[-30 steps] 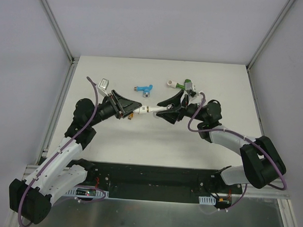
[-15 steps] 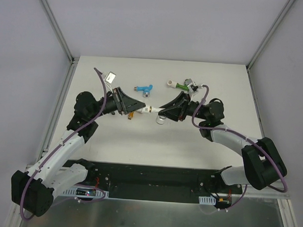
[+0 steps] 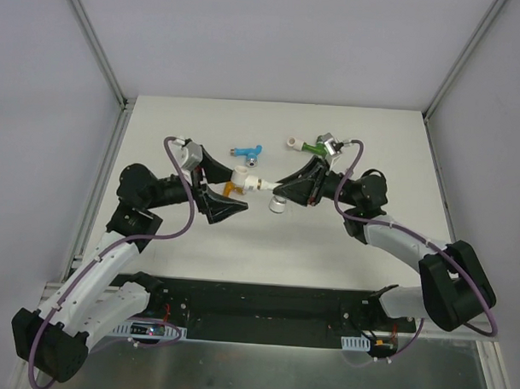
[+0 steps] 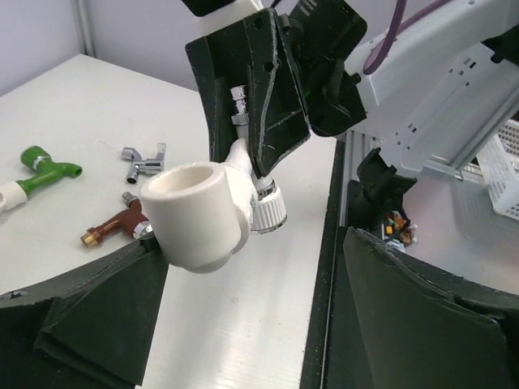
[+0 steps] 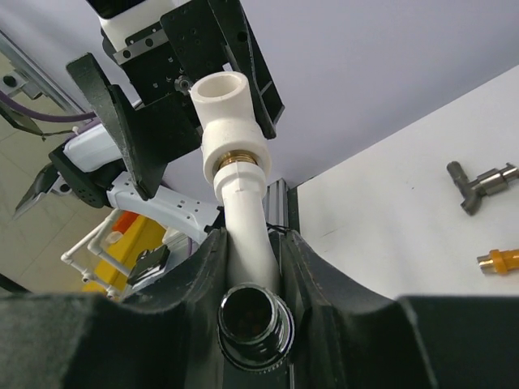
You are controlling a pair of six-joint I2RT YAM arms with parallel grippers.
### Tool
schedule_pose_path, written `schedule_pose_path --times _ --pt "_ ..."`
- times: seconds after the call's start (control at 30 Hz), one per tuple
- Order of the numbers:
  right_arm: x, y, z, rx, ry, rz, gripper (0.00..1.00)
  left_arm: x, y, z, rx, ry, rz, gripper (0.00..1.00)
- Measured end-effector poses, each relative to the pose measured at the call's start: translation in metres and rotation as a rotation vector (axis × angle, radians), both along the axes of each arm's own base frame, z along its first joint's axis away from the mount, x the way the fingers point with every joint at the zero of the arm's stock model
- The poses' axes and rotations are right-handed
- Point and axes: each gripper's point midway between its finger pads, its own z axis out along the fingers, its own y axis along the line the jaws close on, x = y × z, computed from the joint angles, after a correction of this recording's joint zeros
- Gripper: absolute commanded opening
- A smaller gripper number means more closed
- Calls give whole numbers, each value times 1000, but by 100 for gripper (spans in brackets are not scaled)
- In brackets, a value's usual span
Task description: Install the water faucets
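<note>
White faucet point(image 5: 243, 212) sits clamped in the right gripper point(image 5: 251, 243), left gripper point(image 4: 255, 259) spread wide near its fitting point(image 4: 199, 215).

Smooth white plastic faucet point(image 5: 246, 231), brassy metal collar point(image 5: 238, 160)

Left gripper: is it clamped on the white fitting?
No: the left gripper is wide open, and the fitting sits on the faucet held by the right gripper.
</note>
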Motion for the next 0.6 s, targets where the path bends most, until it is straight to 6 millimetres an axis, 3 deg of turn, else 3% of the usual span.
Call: schedule_pose_path --times 0.13,0.23,0.6 --pt "3 -2 7 13 -61 -43 0 4 6 11 -33 5 83 98" --pt "12 -3 3 -15 -100 -102 0 19 15 15 -79 109 216 96" --pt "49 -4 -34 -231 -235 -322 0 64 16 -33 -127 790 457 96"
